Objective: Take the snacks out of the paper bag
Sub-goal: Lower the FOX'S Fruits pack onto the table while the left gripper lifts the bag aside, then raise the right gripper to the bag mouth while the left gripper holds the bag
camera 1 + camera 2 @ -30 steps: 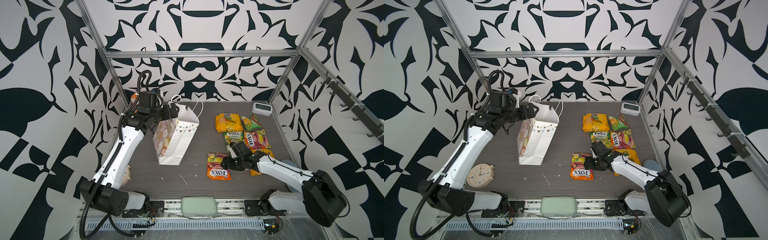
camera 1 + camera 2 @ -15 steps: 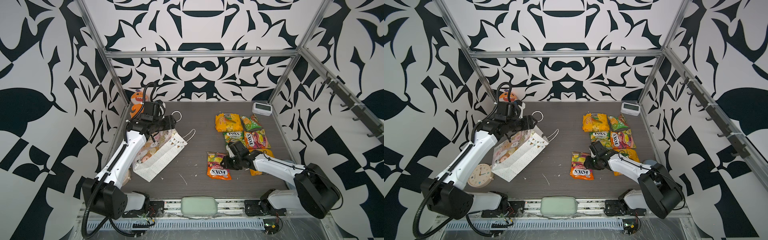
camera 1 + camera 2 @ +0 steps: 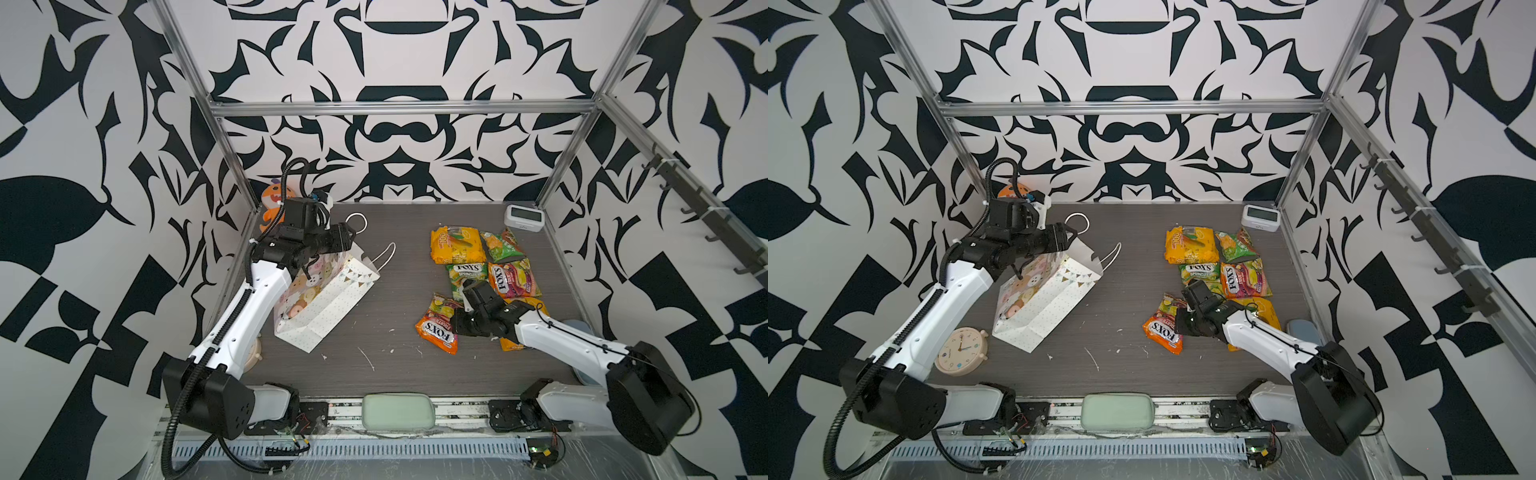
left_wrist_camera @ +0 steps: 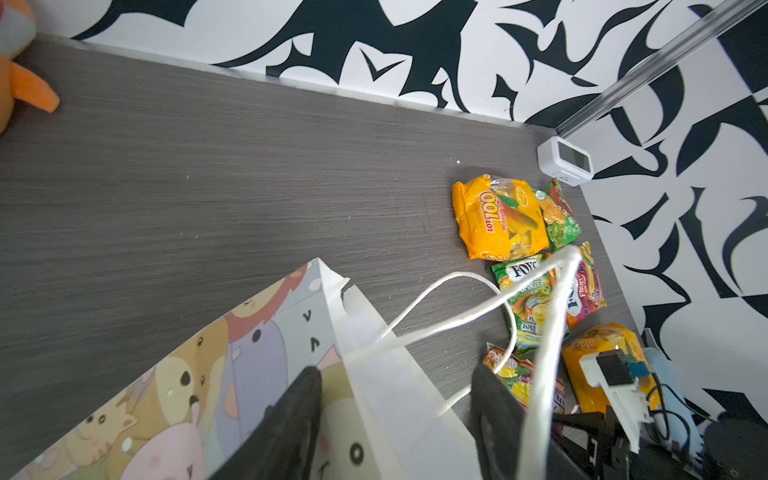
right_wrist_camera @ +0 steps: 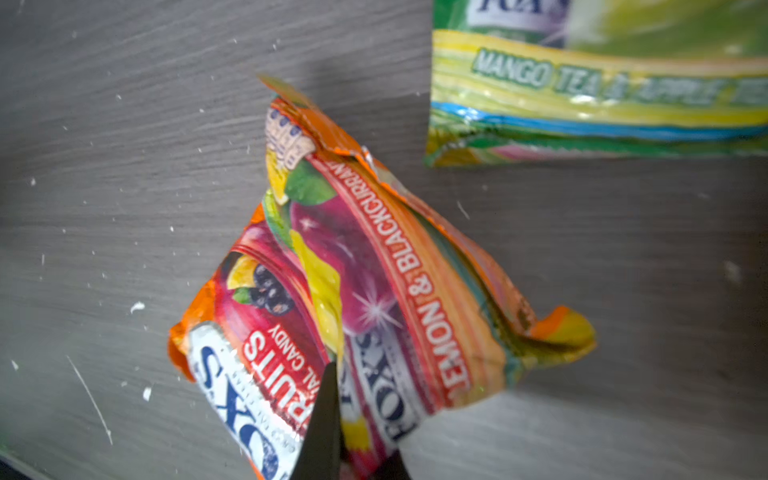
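— Where is the paper bag (image 3: 328, 303)?
— It lies tipped over on the left of the worktop (image 3: 399, 266). Its top end points to the back. I cannot see inside it.
— And the snacks (image 3: 457, 249)?
— Six shiny packets lie out on the right side. They are yellow, green and red.
— What about the hands?
— The right hand (image 5: 361, 411) pinches one orange-red packet (image 5: 374, 270) tight, and it crumples. The left hand (image 4: 395, 378) has its fingers apart at the bag's top edge. I cannot tell if they squeeze it.
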Controlling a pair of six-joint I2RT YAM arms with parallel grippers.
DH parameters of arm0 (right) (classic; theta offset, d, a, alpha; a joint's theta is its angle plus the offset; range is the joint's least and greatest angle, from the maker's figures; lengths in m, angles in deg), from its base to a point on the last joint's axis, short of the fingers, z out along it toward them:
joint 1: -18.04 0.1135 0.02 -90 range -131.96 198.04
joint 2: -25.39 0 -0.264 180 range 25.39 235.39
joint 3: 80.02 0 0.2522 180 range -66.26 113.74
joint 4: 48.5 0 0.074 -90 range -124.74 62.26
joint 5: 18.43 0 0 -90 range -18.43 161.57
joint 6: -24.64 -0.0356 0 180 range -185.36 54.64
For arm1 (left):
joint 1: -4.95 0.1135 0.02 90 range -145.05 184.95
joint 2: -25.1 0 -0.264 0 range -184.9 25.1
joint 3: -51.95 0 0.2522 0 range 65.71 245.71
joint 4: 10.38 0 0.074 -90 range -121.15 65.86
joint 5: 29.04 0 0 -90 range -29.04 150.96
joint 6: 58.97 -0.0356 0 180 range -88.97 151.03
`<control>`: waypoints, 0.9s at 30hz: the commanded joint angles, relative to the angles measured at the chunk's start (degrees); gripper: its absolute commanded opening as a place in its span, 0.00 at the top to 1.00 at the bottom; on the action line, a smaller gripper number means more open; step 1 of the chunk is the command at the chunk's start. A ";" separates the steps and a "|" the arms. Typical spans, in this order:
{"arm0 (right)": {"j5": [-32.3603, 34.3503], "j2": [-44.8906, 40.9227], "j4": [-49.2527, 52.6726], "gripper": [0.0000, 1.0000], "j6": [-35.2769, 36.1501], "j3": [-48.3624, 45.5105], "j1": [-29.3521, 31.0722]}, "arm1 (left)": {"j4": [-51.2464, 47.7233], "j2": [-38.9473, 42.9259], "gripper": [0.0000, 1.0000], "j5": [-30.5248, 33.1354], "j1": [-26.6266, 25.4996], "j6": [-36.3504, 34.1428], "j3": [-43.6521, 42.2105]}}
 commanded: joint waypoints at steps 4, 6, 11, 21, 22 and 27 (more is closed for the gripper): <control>2.64 -5.09 19.15 1.00 3.62 5.78 -1.87 | 10.15 2.01 0.39 -7.22 0.18 -0.43 -2.51; 7.04 -5.18 22.82 0.92 2.79 6.90 -3.50 | 14.72 2.42 0.38 -9.20 0.05 0.51 -4.55; 9.65 -2.92 23.56 0.67 5.35 9.19 -8.87 | 24.64 1.29 0.38 -12.28 -0.54 2.23 -7.10; -4.11 -2.45 11.29 0.60 5.47 22.35 -10.37 | 34.82 -1.72 0.38 -12.13 -2.42 4.00 -8.59; -7.90 -1.69 6.94 0.59 3.73 23.53 -10.43 | 35.13 -2.21 0.38 -12.01 -2.47 3.99 -8.42; -15.69 5.45 -7.86 0.56 -2.66 32.80 -9.72 | 38.32 -4.98 0.38 -12.04 -3.09 4.84 -8.10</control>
